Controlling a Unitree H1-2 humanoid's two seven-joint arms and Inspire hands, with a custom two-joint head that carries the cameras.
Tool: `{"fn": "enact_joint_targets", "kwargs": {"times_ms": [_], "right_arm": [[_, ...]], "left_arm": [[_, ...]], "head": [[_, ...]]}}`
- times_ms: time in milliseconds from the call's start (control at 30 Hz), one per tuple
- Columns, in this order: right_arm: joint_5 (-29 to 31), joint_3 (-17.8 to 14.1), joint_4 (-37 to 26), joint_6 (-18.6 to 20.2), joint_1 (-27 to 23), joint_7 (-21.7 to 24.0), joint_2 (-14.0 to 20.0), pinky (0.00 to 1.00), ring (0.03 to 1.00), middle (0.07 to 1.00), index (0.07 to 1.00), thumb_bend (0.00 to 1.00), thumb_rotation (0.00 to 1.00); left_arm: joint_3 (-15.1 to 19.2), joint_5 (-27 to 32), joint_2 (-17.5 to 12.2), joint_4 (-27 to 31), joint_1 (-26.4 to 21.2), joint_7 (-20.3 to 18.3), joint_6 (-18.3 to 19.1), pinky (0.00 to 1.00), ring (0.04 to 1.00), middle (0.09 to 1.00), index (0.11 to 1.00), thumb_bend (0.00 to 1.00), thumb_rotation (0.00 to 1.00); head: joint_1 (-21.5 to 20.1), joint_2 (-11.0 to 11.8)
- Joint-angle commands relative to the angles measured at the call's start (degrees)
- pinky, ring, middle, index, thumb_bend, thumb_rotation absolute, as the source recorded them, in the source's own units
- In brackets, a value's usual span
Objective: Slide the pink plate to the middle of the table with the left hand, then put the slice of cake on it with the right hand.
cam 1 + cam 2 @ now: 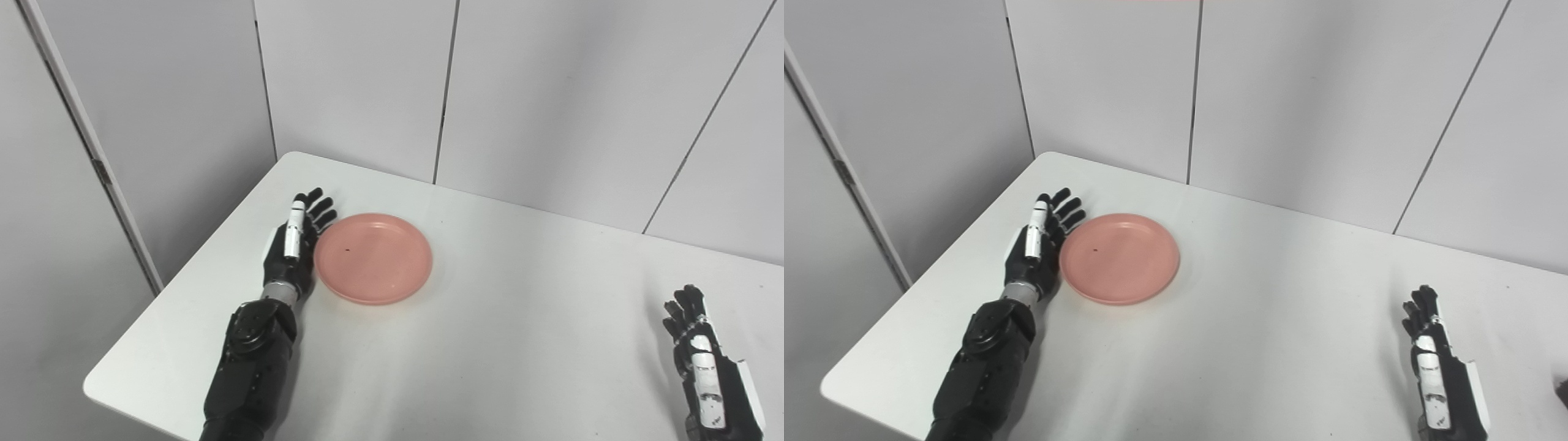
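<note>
- left hand stands on edge on the table, fingers stretched out and fanned a little, holding nothing.
- its palm side faces the plate, just at the plate's left rim; whether it actually touches the rim cannot be told from either view.
- thumb with its white segment lies along the top of the hand, pointing away from the robot.
- the black forearm reaches in from the bottom edge over the table's left part.
- the plate is pink, round and shallow, lying flat on the left half of the table, left of the table's middle, with a tiny dark speck on its face.
- right hand rests at the near right of the table, well apart from the plate, also on edge with fingers extended and close together, gripping nothing.
- a small dark shape sits at the far right edge of the right eye view, just beside the right hand; too little shows to say what it is.
- the table is white with rounded corners, set against pale grey wall panels.
</note>
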State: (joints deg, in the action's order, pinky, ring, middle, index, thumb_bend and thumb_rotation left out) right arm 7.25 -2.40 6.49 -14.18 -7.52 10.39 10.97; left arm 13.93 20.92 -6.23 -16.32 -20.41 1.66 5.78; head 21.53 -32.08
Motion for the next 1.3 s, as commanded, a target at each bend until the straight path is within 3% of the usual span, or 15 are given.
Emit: {"fn": "enact_joint_targets", "kwargs": {"times_ms": [0, 200, 533, 633, 833, 1067, 1267], "right_arm": [[0.28, 0.48, 2.7, 0.49, 4.88, -0.19, -1.52, 0.98, 0.973, 0.995, 1.0, 0.35, 1.0], [-1.48, 0.78, 1.98, 0.15, 5.11, -1.15, -2.24, 0.97, 0.967, 0.986, 0.991, 0.36, 1.0], [-4.81, 1.7, -2.44, 3.65, 6.13, -3.09, -3.92, 0.97, 0.967, 0.983, 0.985, 0.39, 1.0], [-5.51, 2.21, -4.87, 5.77, 6.6, -3.32, -4.52, 0.98, 0.975, 0.989, 0.99, 0.41, 1.0], [-6.72, 2.63, -5.23, 5.62, 6.66, -3.83, -5.48, 0.97, 0.97, 0.984, 0.993, 0.37, 1.0], [-8.47, 3.28, -6.74, 7.64, 6.86, -4.85, -6.73, 0.96, 0.962, 0.974, 0.985, 0.41, 1.0], [-9.04, 3.93, -8.64, 10.11, 7.02, -5.48, -7.69, 0.96, 0.963, 0.977, 0.988, 0.38, 1.0]], "left_arm": [[-0.68, -0.13, 0.7, 0.67, -0.61, -0.52, 1.91, 0.86, 0.868, 0.871, 0.858, 0.39, 1.0], [-2.32, -0.36, 1.42, 1.79, -0.54, -1.39, 3.66, 0.86, 0.874, 0.874, 0.861, 0.38, 1.0], [-4.66, -0.07, 3.54, 4.76, -0.5, -2.94, 7.9, 0.88, 0.88, 0.876, 0.866, 0.39, 1.0], [-5.95, -0.43, 4.48, 3.84, -0.93, -3.86, 7.32, 0.88, 0.881, 0.876, 0.862, 0.39, 1.0], [-7.48, -0.57, 5.91, 2.6, -1.54, -5.17, 7.01, 0.89, 0.881, 0.877, 0.866, 0.39, 1.0], [-9.59, -0.38, 8.26, 1.76, -1.71, -7.06, 7.99, 0.89, 0.888, 0.883, 0.87, 0.4, 1.0], [-12.04, -1.06, 9.33, 2.16, -1.05, -8.23, 9.49, 0.9, 0.895, 0.892, 0.879, 0.38, 1.0]], "head": [[-0.54, -0.22], [-2.96, -0.98], [-6.34, -2.03], [-8.15, -2.43], [-10.49, -3.05], [-14.49, -4.14], [-16.15, -4.66]]}}
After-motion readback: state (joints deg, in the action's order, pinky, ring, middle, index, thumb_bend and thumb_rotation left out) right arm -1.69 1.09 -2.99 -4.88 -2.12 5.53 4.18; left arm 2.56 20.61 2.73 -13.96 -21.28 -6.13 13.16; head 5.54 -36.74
